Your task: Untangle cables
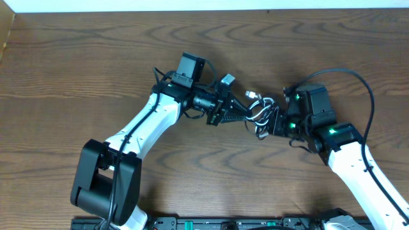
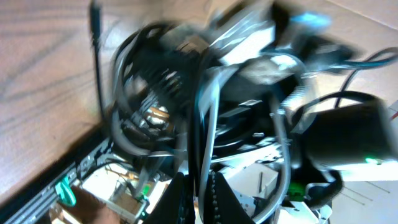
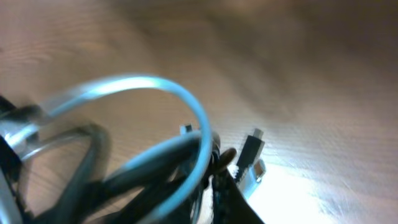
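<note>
Overhead, cable bundle: your cable bundle (image 1: 259, 110) of thin black and white cords with small metal plug ends is sitting over the middle of the brown wood-grain table (image 1: 96, 57), between the two tools
Overhead, left gripper: your black two-finger left gripper (image 1: 243, 112) is reaching in from the left and touching the cable bundle's left side
Overhead, right gripper: your black right gripper (image 1: 271, 122) is sitting with its tip in the cable bundle's right side, just beside the left one
Left wrist, left gripper: the left gripper (image 2: 199, 199) is clamping its jaws together on a pale cord that is running straight up from them
Left wrist, cable bundle: the cable bundle (image 2: 161, 106) is showing blurred, with dark and grey loops filling the middle above the fingers (image 2: 219, 198)
Left wrist, table: the table (image 2: 37, 62) is showing at upper left
Right wrist, cable bundle: a pale loop of the cable bundle (image 3: 155, 87) is arching over dark cords, and a small dark plug (image 3: 252, 146) is standing just to their right
Right wrist, right gripper: the right gripper (image 3: 227, 193) is showing only a dark tip at the bottom edge, jaws together, with cords running down into them
</note>
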Available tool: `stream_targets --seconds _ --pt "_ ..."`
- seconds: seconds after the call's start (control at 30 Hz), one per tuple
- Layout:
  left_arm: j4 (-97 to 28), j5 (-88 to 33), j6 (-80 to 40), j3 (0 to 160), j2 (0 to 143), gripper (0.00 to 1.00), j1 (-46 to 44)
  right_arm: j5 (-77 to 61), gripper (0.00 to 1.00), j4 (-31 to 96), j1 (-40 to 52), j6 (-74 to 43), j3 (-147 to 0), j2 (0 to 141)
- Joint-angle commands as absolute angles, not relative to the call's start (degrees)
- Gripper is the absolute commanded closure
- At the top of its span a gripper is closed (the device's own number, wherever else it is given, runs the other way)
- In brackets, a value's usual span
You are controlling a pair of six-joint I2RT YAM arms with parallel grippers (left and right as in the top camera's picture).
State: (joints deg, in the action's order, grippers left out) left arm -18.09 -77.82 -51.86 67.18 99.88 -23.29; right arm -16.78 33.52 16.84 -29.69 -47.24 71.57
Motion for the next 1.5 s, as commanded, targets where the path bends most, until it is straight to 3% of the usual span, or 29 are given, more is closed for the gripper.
stream_targets --seconds 0.0,0.27,0.3,0.4,0.47,0.5,0.73,0.9,0.97,1.13,1.17,1.27,1.3,1.33,1.47 --pt "-17.15 -77.95 -49.58 67.42 99.92 0.92 -21.43 -12.03 0.99 39.62 16.97 -30.39 -47.77 71.55" --pt "-17.02 -75.94 -48.47 67.42 99.92 0.93 -18.39 -3.53 0.98 51.4 16.95 -30.44 -47.77 71.55" --pt "-16.99 -75.44 -48.21 67.42 99.92 0.93 -18.22 -2.55 0.94 51.86 16.91 -30.48 -47.77 71.55" --pt "-17.04 -73.78 -45.52 67.4 99.92 0.93 -18.17 -1.89 0.45 50.35 16.91 -30.85 -47.77 71.53" --pt "-17.04 -73.63 -43.66 67.42 99.92 0.93 -18.31 -4.29 0.23 47.7 16.91 -30.76 -47.77 71.53" --pt "-17.04 -73.67 -43.11 67.4 99.92 0.93 -18.35 -6.2 0.18 46.06 16.91 -30.7 -47.77 71.53" --pt "-17.67 -73.69 -40.77 67.4 99.92 0.92 -18.46 -24.67 0.22 33.93 16.93 -22.57 -47.77 71.53" --pt "-23.0 -73.23 -30.87 67.4 99.92 0.93 -18.44 -27.07 0.3 30.06 16.91 -22.63 -47.77 71.53" --pt "-27.86 -67.48 -23.97 67.4 99.92 0.93 -18.44 -23.49 0.44 30.22 16.91 -22.65 -47.77 71.55" --pt "-40.86 -34.06 -19.09 67.4 99.92 0.92 -18.76 -13.76 0.41 34.54 16.91 -23.97 -47.77 71.55" --pt "-42.04 -31.24 -19.07 67.4 99.92 0.88 -18.79 -13.15 0.41 35.27 16.91 -23.97 -47.77 71.53" --pt "-42.87 -29.93 -17.34 67.4 99.92 0.24 -18.72 -11.7 0.39 36.95 16.91 -23.94 -47.77 71.53" --pt "-42.83 -29.93 -17.37 67.4 99.92 0.13 -18.72 -11.44 0.37 37.12 16.91 -23.94 -47.77 71.53" --pt "-42.81 -29.93 -17.37 67.4 99.92 0.07 -18.72 -11.44 0.37 37.28 16.91 -23.92 -47.77 71.55" --pt "-42.96 -29.89 -15.7 67.4 99.92 0.05 -18.72 -11.46 0.36 37.32 16.93 -23.92 -47.77 71.53"
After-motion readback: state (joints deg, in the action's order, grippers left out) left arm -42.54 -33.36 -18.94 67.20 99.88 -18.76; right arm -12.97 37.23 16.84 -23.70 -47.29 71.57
